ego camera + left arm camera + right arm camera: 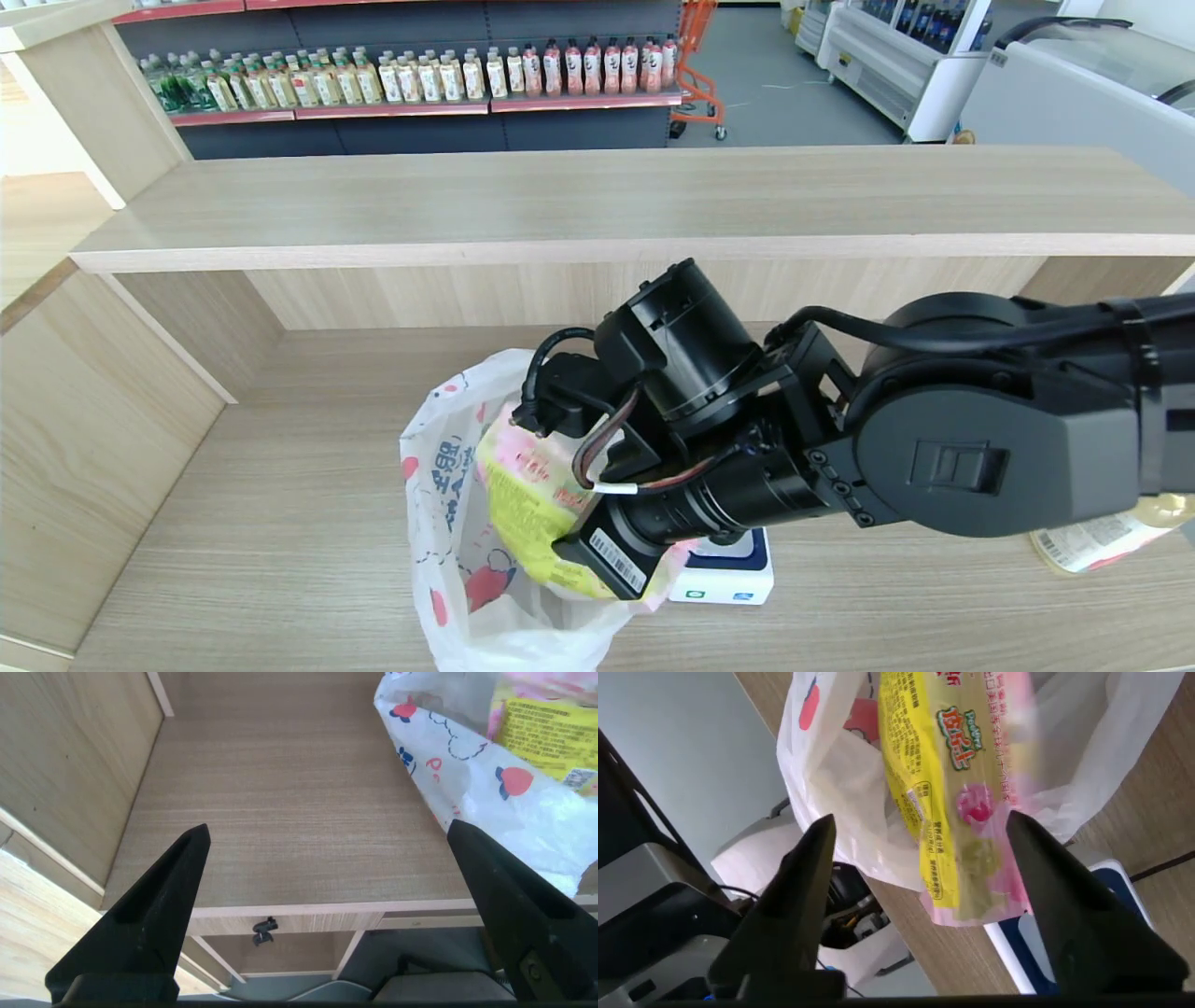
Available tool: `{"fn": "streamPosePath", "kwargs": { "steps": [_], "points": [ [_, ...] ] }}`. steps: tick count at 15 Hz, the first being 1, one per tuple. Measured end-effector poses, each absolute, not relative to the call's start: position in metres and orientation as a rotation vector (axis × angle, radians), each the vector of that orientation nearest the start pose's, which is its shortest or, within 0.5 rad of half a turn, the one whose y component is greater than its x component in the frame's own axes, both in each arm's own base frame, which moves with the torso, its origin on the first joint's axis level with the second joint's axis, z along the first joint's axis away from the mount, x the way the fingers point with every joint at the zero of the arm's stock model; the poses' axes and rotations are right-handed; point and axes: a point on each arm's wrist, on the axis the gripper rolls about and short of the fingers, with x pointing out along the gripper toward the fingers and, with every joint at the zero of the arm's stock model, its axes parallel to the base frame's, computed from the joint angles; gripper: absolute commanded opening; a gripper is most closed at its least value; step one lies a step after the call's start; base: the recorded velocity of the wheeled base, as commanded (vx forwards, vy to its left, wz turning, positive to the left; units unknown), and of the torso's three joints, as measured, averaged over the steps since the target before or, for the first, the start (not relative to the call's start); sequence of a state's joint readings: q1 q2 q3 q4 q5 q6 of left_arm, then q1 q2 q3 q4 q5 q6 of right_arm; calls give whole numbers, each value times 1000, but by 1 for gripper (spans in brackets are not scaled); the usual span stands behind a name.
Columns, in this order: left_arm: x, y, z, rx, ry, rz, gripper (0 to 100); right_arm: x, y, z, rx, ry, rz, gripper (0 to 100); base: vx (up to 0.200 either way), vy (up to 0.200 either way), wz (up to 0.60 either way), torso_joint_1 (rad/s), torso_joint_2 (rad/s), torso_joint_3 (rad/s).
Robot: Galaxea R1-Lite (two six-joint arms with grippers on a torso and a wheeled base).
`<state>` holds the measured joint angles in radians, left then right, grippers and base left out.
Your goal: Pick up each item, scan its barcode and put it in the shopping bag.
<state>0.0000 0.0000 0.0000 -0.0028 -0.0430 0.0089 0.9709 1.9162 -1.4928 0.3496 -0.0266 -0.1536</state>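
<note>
The yellow and pink snack packet [530, 495] [962, 793] is standing up in the mouth of the shopping bag [448, 560], lower end down inside the white plastic, upper end poking above the rim, and the right gripper [920, 826] is right over it with its two black fingers spread wide, one on each side of the packet, with a gap between each of them and the wrapper, so nothing is clamped there. The bag, white with red and blue cartoon prints, sits slumped and open on the wooden counter [280, 523], near the front edge. Just beside the bag on the robot's right is the white and blue scanner box [724, 569], half tucked under the right wrist, and from the right wrist view its blue top peeks out past the packet's lower end. Further right a bottle [1106, 537] with a pale label lies on its side on the counter, partly under the right arm. Over on the left, the left gripper [329, 831] hangs above the counter's near edge, fingers wide apart and holding nothing, with the bag [458, 756] off to one side. Beyond the counter's raised ledge [607, 196], a store shelf [420, 79] carries a long row of drink bottles
</note>
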Motion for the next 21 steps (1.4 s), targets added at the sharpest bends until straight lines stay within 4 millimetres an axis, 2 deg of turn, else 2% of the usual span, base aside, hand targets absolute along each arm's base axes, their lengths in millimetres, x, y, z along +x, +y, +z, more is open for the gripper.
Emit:
{"fn": "streamPosePath", "kwargs": {
  "steps": [4,9,12,14,17,19,21],
  "points": [
    [-23,-1,76,9,-3,-43,100,206,302,210,-498,630,955,100,0,0,0,0,0,0],
    [-23,-1,76,9,-3,-43,100,209,308,228,-418,469,988,100,0,0,0,0,0,0],
    [-23,-1,76,9,-3,-43,100,201,293,247,-389,418,986,100,0,0,0,0,0,0],
    [-23,-1,76,9,-3,-43,100,191,263,267,-373,398,944,100,0,0,0,0,0,0],
    [-23,-1,76,9,-3,-43,100,192,180,291,-333,467,679,100,0,0,0,0,0,0],
    [-23,-1,76,9,-3,-43,100,185,113,290,-252,636,434,100,0,0,0,0,0,0],
    [-23,-1,76,9,-3,-43,100,152,68,282,-123,784,262,100,0,0,0,0,0,0]
  ]
}}
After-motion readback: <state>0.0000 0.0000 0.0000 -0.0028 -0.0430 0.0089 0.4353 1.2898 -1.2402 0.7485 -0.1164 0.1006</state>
